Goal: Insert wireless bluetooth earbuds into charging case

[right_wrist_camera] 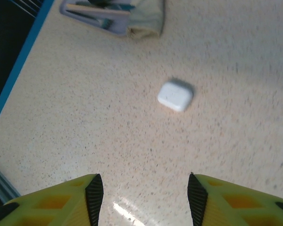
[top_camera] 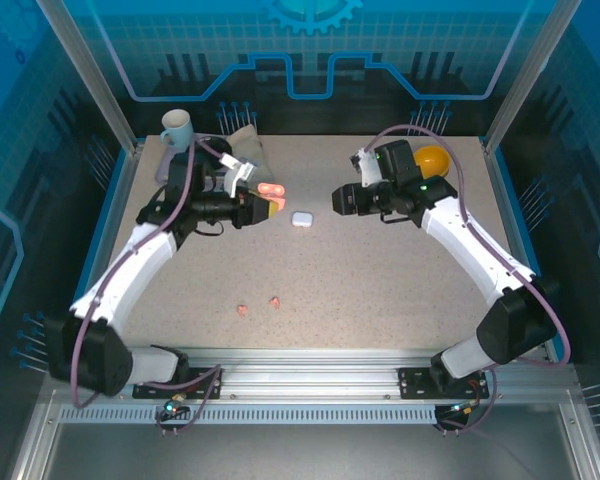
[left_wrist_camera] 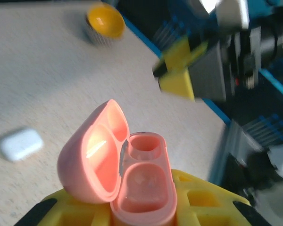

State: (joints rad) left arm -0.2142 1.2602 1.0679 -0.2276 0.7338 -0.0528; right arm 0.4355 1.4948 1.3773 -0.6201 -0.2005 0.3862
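Left gripper [left_wrist_camera: 142, 205] clenched on open pink case [left_wrist_camera: 144, 188]; right gripper [right_wrist_camera: 141, 193] released, empty. Risk: tiny pink earbuds [top_camera: 274, 300] near the front edge of the surface [top_camera: 380, 280] could skid when pinched.

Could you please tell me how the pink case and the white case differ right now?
The pink case stands open, its two wells looking empty; the white case is closed. The pink case is gripped by the left end effector; the white case lies free on the table. Both are small, rounded cases.
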